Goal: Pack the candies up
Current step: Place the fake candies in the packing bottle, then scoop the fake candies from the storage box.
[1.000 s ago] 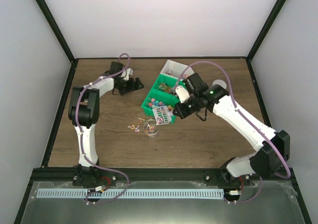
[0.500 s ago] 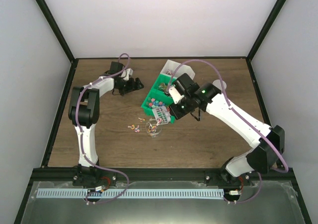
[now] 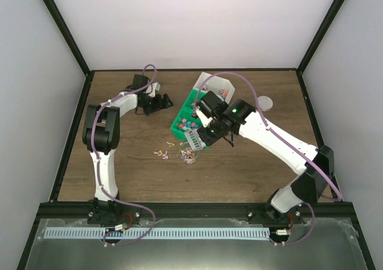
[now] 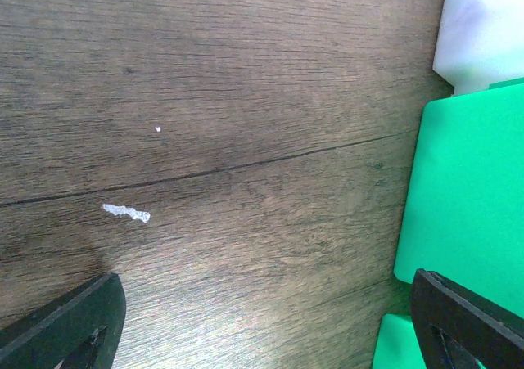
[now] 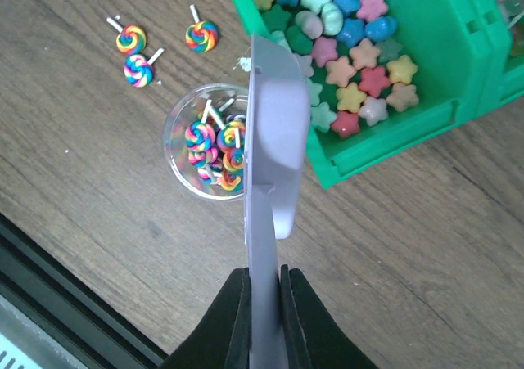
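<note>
Likely step: emptying scoop (image 5: pixel 274 140) into cup (image 5: pixel 167 144). Scoop gripped by right end effector (image 5: pixel 264 291), above cup; left end effector (image 4: pixel 270 328) wide, empty. Next: collect loose candies (image 5: pixel 137 68) beside cup.

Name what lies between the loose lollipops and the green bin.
A clear cup holding lollipops, the grey scoop at its rim; right wrist view shows it.

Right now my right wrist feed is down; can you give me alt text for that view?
The right hand grips a grey scoop seen edge-on, its blade crossing the right rim of a clear cup holding swirl lollipops. Three loose lollipops lie on the wooden table upper left; a green bin of star candies sits upper right.
</note>
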Available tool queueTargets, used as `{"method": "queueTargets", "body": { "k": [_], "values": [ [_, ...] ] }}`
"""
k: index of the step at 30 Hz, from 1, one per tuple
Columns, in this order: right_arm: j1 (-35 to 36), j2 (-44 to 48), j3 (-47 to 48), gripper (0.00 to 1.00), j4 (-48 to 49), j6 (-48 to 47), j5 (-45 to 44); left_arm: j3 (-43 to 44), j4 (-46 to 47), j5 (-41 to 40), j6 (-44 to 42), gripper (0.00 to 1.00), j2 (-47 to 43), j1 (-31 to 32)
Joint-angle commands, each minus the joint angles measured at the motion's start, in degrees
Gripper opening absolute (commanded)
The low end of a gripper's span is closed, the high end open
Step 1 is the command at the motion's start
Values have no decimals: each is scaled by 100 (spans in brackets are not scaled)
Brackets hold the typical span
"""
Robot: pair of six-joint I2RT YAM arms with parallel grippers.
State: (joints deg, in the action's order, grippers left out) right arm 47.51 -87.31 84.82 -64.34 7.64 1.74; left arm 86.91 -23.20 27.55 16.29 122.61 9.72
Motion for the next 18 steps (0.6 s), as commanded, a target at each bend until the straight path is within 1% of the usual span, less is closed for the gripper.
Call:
{"method": "queueTargets", "body": {
  "k": [1,5,8,11,13,16,18],
  "values": [
    [22,106,398,1,-87,130,-334,137,44,108,-26,97,68,-23],
    [15,171,707,1,-12,233,-353,164,53,7,-21,97,-53,-15],
    [-89,160,863,1,58,376,-874,190,46,-292,-59,98,-211,42],
    [-598,6,1007,1,68,515,-1103,334,-103,-479,-147,98,-333,171],
    [-968,-145,1163,1,96,775,-1316,471,-287,-694,-325,99,-382,345],
    [-1542,-448,1558,1,166,1131,-1218,629,-573,-924,-514,99,-432,607],
    [-1948,-805,1877,1,-39,1479,-1064,630,-658,-957,-581,99,-487,759]
  ]
}}
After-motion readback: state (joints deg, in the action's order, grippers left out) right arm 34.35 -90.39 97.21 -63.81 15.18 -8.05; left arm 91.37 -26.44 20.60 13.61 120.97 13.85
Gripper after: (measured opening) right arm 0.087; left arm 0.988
